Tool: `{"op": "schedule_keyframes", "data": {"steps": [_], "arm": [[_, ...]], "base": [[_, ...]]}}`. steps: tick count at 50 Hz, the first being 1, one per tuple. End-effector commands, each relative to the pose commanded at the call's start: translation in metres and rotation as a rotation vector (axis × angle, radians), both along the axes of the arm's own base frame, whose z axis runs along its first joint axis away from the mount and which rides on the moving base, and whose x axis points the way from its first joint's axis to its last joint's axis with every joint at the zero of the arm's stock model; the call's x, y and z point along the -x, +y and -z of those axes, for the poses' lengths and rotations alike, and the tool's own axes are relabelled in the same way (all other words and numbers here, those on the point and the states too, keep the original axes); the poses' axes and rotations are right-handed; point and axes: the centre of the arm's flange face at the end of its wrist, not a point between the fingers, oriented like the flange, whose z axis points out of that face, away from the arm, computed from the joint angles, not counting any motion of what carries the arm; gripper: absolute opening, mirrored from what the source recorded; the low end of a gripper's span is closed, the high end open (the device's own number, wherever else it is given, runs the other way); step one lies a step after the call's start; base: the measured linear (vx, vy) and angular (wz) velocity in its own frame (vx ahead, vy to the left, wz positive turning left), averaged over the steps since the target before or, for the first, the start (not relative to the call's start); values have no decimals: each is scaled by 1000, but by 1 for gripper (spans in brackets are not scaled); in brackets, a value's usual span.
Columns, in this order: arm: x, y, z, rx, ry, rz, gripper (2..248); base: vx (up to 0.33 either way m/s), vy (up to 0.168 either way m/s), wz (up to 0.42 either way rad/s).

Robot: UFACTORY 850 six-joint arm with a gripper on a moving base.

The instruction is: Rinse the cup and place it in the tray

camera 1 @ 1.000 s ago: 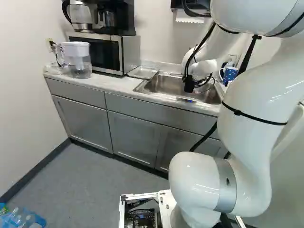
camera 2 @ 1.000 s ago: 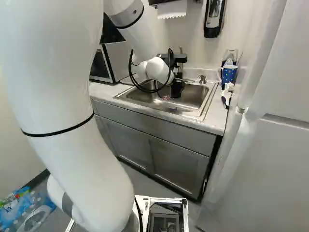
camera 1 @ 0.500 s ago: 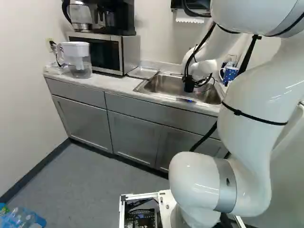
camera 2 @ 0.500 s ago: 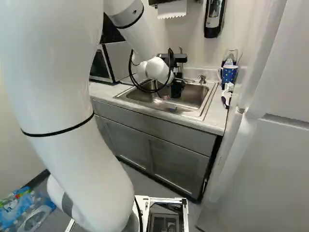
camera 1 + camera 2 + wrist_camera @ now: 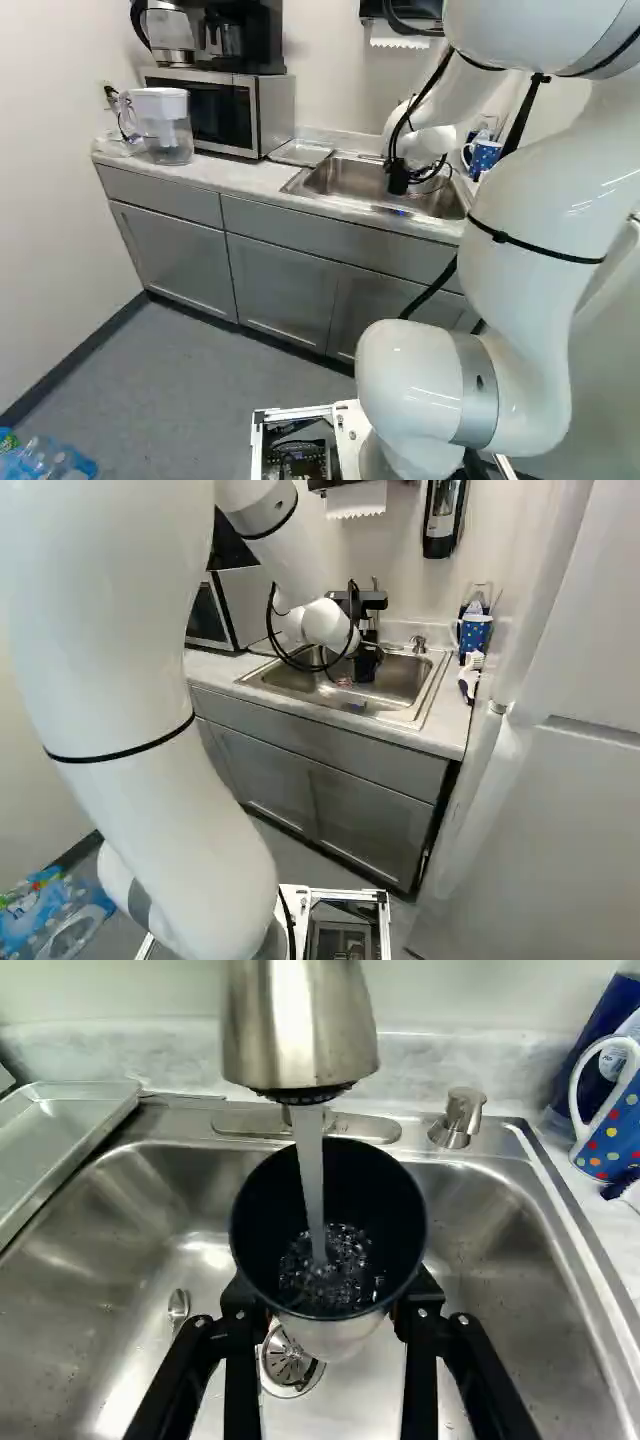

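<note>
Cup (image 5: 358,1202), gripped by end effector (image 5: 330,1302), sits under running faucet (image 5: 298,1030) above sink (image 5: 500,1250); hold steady as weight builds, then tip low to drain fully before approaching tray (image 5: 62,1135).

Left to right in the left base view, the pale marbled counter (image 5: 235,176) holds a clear plastic pitcher (image 5: 170,135), a boxy silver microwave (image 5: 272,115) under a black coffee maker (image 5: 262,42), a shallow rectangular metal tray (image 5: 300,152), an inset rectangular steel sink (image 5: 345,180) and a blue dotted mug (image 5: 486,157).
</note>
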Motion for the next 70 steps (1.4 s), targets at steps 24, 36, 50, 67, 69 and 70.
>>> {"op": "schedule_keyframes", "data": {"steps": [24,36,50,67,69,70], "arm": [[0,0,0,0,0,0,126],[0,0,0,0,0,0,126],[0,0,0,0,0,0,126],[0,0,0,0,0,0,126],[0,0,0,0,0,0,126],[0,0,0,0,0,0,126]], "base": [[0,0,0],[0,0,0],[0,0,0],[0,0,0],[0,0,0],[0,0,0]]}}
